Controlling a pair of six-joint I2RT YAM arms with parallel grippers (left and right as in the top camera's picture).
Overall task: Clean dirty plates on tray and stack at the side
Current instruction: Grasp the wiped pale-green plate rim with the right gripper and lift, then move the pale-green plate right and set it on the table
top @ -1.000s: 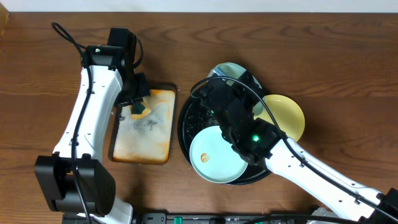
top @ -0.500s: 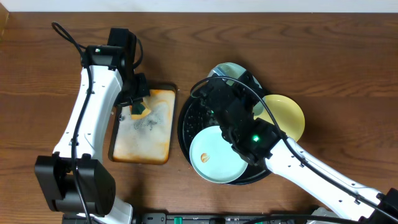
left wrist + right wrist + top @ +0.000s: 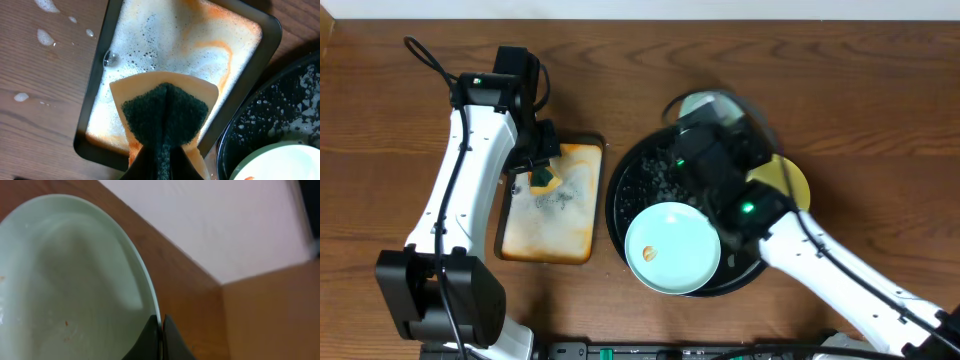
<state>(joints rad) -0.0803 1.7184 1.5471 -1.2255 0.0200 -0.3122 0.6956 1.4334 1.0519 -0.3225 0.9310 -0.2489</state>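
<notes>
The right hand is closed on the rim of one pale mint-green plate, both fingers pinched over its edge. In the overhead view this plate sits at the far edge of the round black tray, and the wrist view suggests it is tilted up rather than lying flat. The left hand is clamped on a folded green-and-orange sponge, which hangs above the foamy rectangular tray, just left of the black tray. The governing relation is lateral: the gripped plate lies to the right of the sponge hand and slightly farther back, with the black tray's left rim between them. The two hands are not converging; the right one is carrying its plate away to the right. The second mint-green plate, with an orange smear at its centre, lies on the near side of the black tray, closer to the left hand. The yellow plate lies at the right rim, partly hidden by the right arm. No plate is stacked on the tabletop yet.
</notes>
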